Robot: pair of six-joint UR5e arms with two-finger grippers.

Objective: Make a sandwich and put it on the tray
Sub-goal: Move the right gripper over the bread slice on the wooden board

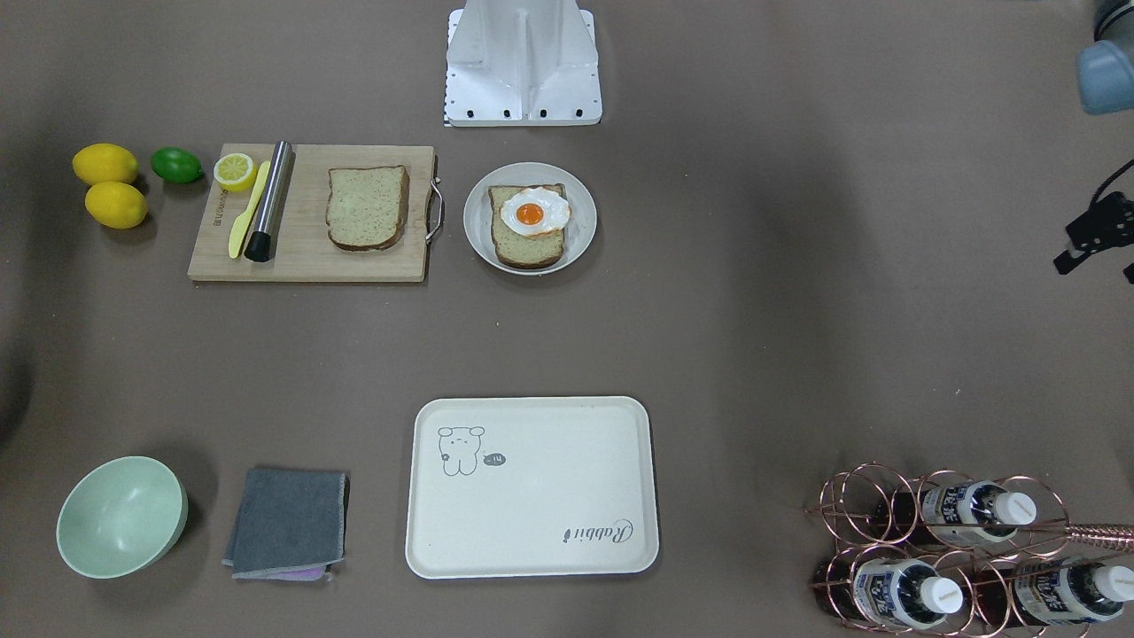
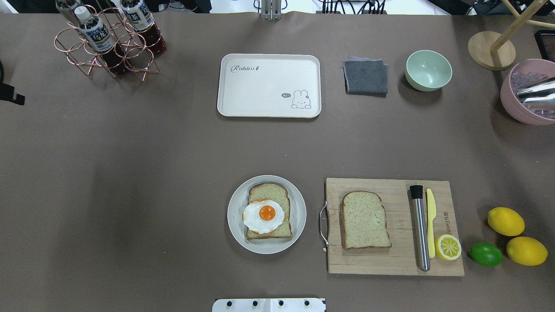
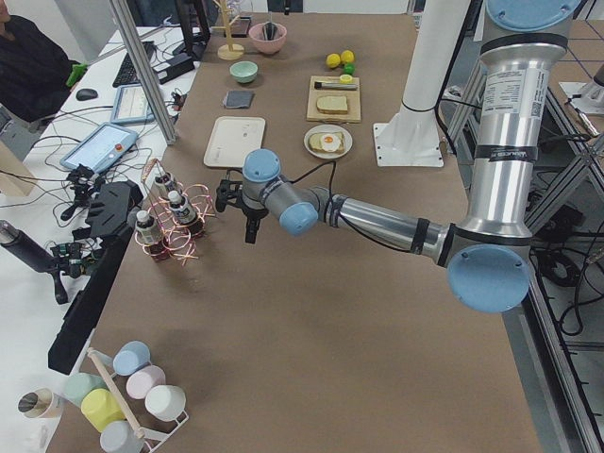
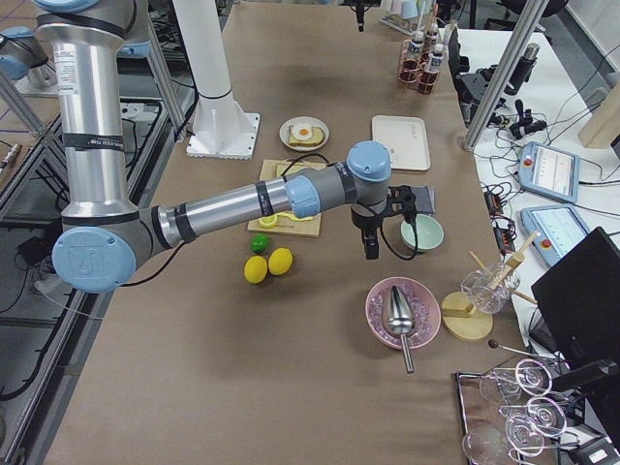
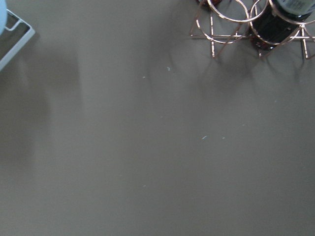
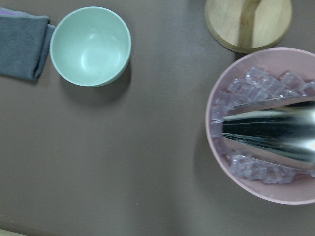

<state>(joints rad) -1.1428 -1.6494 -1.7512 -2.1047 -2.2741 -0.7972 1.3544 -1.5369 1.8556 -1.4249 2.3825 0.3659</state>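
In the overhead view, one bread slice [image 2: 272, 193] lies on a plate [image 2: 300, 219] at lower centre, with the egg [image 2: 263, 215] on top of it. The second slice [image 2: 364, 220] lies on the board [image 2: 390, 260] just right of the plate. The tray [image 2: 269, 86] sits at upper centre of the tabletop [image 2: 130, 173], well apart from both slices. In the left side view the left end effector [image 3: 250, 229] hangs above the tabletop near the bottle rack [image 3: 170, 231]. In the right side view the right end effector [image 4: 371, 247] hangs near the green bowl [image 4: 423, 232]. Both are released.
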